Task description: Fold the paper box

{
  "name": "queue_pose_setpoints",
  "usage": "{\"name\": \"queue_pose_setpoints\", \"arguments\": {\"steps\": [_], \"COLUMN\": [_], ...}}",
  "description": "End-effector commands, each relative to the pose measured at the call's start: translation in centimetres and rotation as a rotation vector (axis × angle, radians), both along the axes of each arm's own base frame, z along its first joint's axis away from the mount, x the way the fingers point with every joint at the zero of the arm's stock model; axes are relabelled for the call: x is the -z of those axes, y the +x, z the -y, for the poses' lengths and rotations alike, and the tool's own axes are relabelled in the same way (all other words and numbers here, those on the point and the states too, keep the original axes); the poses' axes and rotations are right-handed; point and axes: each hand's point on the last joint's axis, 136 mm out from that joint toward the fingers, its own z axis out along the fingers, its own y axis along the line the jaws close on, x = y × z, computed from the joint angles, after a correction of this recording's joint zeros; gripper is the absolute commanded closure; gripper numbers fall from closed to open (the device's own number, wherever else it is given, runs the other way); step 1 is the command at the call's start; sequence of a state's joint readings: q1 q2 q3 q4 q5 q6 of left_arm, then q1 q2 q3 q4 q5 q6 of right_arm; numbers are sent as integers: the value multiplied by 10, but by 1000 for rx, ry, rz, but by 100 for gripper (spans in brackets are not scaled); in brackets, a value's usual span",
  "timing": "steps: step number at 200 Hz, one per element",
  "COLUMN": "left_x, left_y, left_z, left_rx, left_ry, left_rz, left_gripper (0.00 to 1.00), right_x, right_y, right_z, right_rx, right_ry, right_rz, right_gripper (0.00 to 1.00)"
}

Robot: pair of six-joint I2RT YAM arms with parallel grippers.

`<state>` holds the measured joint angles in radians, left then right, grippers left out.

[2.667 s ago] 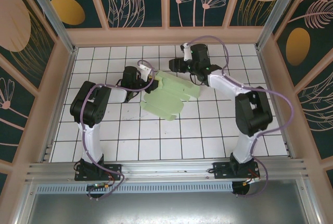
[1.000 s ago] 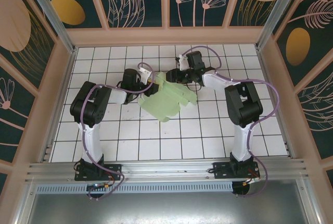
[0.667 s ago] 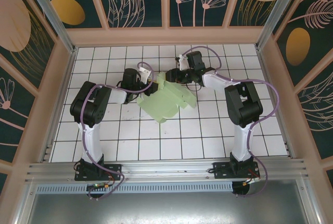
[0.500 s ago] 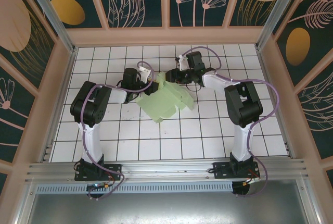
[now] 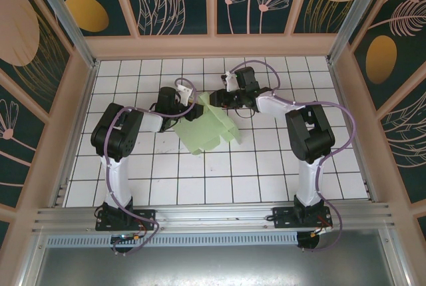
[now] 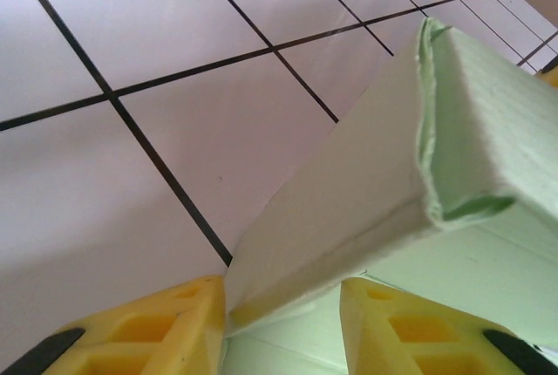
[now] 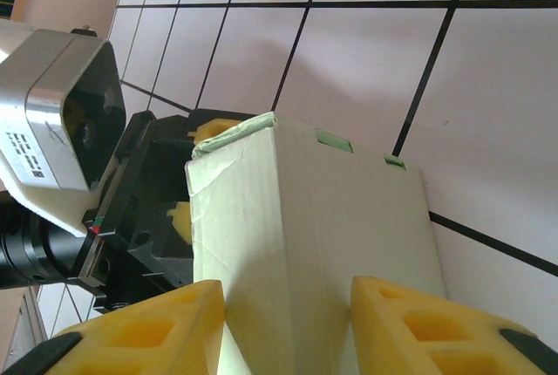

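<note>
The paper box (image 5: 208, 128), pale mint-green card, lies partly folded on the white tiled floor, with its back corner raised between the two grippers. My left gripper (image 5: 192, 108) is part open around its left back edge. In the left wrist view a doubled wall of the paper box (image 6: 366, 174) runs between the yellow fingers (image 6: 139, 331), which stand part open, so my left gripper (image 6: 283, 305) is not shut on it. My right gripper (image 5: 218, 99) meets the same corner from the right. In the right wrist view the paper box (image 7: 305, 244) fills the gap between the fingertips (image 7: 410, 323) of my right gripper (image 7: 288, 314).
The tiled floor (image 5: 219, 173) is walled by a pale wooden frame (image 5: 213, 46) at the back and on both sides. A metal rail (image 5: 213, 216) with the arm bases runs along the near edge. The left wrist camera housing (image 7: 61, 113) sits close behind the box.
My right gripper has moved left toward my left gripper, pushing the box's right flaps in. The card has gone from a wide spread cut-out to a narrower folded shape.
</note>
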<state>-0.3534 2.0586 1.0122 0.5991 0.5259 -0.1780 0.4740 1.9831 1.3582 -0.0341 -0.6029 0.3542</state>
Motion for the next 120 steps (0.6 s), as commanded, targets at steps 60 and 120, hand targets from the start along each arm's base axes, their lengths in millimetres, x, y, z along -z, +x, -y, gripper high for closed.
{"name": "queue_pose_setpoints", "arguments": {"steps": [60,120], "left_x": [-18,-19], "left_y": [7,1], "left_z": [16,16], "left_rx": [39,51], "left_ry": [-66,-73], "left_rz": [58,59], "left_gripper": [68,86], "right_x": [-2,-2], "right_y": [-1,1], "right_z": [-4,-1], "right_rx": [-16,-11], "right_ry": [24,34], "right_rz": [-15,-28], "right_gripper": [57,57]}}
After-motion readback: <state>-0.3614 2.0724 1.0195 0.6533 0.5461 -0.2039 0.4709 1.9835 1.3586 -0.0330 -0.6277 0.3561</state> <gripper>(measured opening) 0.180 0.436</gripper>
